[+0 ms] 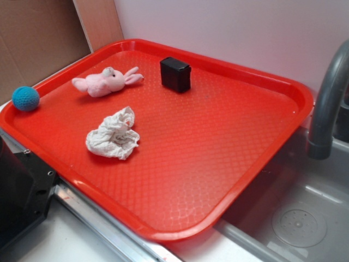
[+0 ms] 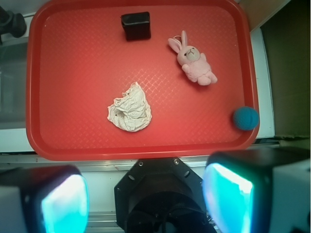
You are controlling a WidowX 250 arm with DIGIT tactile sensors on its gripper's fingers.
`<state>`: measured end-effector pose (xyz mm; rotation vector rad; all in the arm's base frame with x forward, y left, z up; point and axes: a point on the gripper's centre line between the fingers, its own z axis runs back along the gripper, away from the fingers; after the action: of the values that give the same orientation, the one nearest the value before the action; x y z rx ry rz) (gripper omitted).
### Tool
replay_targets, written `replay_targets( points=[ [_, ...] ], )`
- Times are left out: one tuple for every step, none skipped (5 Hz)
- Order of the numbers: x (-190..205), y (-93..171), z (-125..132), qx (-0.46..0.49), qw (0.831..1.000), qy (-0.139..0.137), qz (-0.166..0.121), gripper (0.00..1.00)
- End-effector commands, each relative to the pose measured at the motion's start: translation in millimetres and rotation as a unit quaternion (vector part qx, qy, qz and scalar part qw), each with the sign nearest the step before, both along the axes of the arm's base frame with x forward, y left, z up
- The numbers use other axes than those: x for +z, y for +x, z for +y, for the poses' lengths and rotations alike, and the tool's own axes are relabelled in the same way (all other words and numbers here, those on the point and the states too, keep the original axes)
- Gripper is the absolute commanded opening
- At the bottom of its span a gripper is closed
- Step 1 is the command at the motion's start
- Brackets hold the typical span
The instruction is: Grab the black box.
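Gripper (image 2: 146, 201) spread wide, high over tray (image 2: 87, 145) edge; box (image 2: 135, 25) untouched.
Far reach; box probably stands upright, so off-centre closing could tip it; bunny (image 2: 193, 60) near.

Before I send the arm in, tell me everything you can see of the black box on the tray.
The black box is a small matte cuboid with slightly rounded edges and no visible markings. It stands upright on the red tray near the far rim, resting on the tray floor only. The pink plush bunny lies beside it, apart from it; the crumpled white paper lies farther off. Nothing touches or covers it. The gripper sits open outside the tray's near edge.
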<state>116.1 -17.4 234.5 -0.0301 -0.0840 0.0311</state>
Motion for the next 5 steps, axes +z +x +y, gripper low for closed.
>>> replay_targets(
  points=[
    [0.0,0.0,0.0,0.000,1.000,0.000,0.000,1.00],
    [-31.3,50.0,5.9,0.126,0.990,-0.062,0.012,1.00],
    [-31.3,50.0,5.9,0.126,0.990,-0.062,0.012,1.00],
    [-31.3,50.0,5.9,0.126,0.990,-0.062,0.012,1.00],
    [-31.3,50.0,5.9,0.126,0.990,-0.062,0.012,1.00]
  ],
)
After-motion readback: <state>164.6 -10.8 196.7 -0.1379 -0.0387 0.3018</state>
